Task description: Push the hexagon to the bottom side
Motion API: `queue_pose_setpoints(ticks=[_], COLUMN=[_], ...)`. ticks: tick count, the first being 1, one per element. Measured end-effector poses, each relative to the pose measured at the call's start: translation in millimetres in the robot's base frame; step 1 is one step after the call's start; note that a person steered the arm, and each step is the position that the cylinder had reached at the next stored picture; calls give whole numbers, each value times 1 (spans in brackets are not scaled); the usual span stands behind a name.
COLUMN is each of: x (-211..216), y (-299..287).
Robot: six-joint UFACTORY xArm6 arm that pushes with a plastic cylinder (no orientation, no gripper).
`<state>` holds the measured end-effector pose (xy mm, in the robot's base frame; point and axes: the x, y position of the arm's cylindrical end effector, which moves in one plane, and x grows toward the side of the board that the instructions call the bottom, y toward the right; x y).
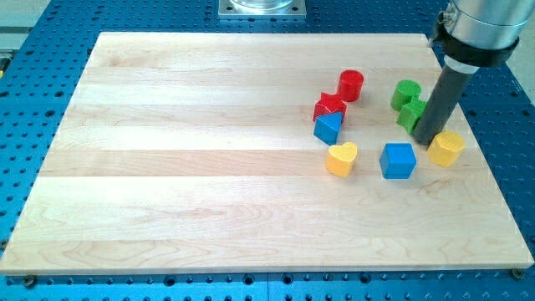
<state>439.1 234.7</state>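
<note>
Yellow heart [341,159] is sitting nearest; yellow hexagon [446,148] is touching my tip [425,141], no clear long axis, no fingers showing.

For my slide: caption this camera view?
My tip touching the yellow hexagon block's upper-left edge on the wooden board.

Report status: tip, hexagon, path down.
My tip at the yellow hexagon's upper-left edge, beside green blocks. Hexagon mid-right on board. Nothing below it; blue cube sits to its left.
</note>
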Motion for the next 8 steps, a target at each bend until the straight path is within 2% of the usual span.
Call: queue_pose_setpoints(ticks=[2,4,5,6,7,8], x=[-22,51,59,36,24,60], y=[45,12,8,19,-9,-22])
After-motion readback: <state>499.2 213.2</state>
